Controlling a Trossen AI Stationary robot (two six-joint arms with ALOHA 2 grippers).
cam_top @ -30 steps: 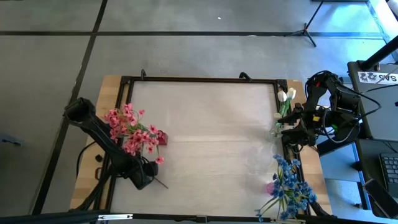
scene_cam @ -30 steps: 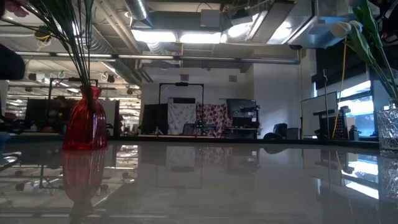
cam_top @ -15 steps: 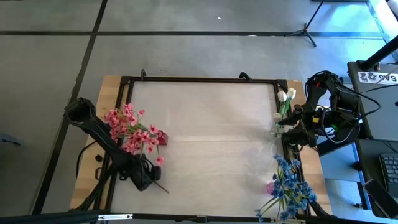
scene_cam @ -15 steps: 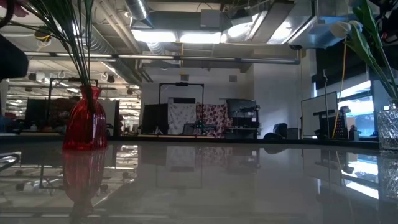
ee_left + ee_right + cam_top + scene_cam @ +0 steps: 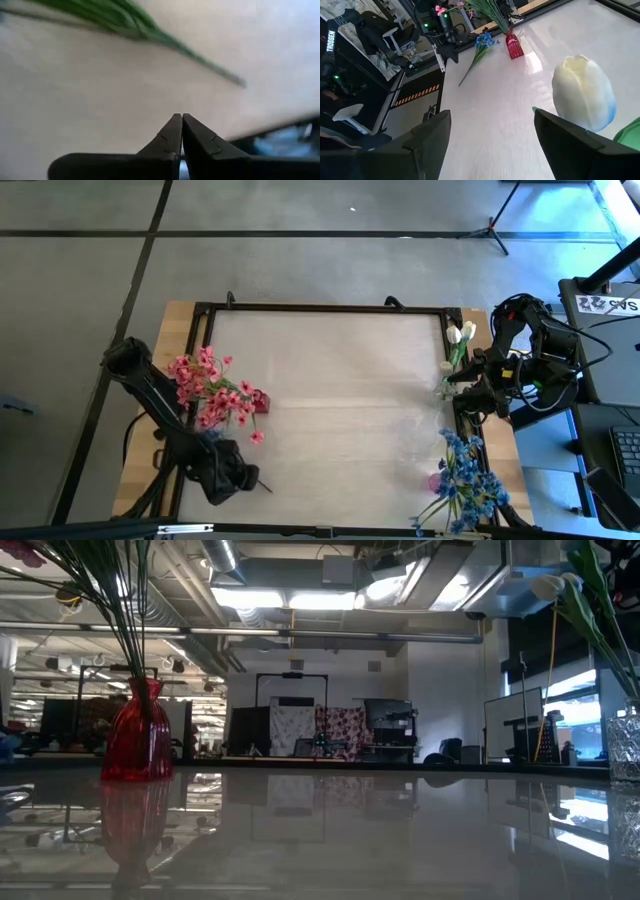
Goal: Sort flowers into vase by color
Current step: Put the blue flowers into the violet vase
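Left gripper: fingers clenched together on nothing; a green stem lies just ahead.
Right gripper: fingers spread wide; white bud close ahead.
Right wrist only: blue sprig lying beside the red vase.

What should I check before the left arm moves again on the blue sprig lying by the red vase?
1. Left gripper shut: ok, the tips meet.
2. Stem caught in it: not ok. The green stem lies on the table ahead of the closed tips.
3. Blue sprig in place: ok, flat on the table beside the red vase.
4. Red vase upright: ok, holding the pink flowers.
5. Right gripper out of the way: ok, open at the white bud across the table.
6. Room left in the blue bunch: cannot tell.
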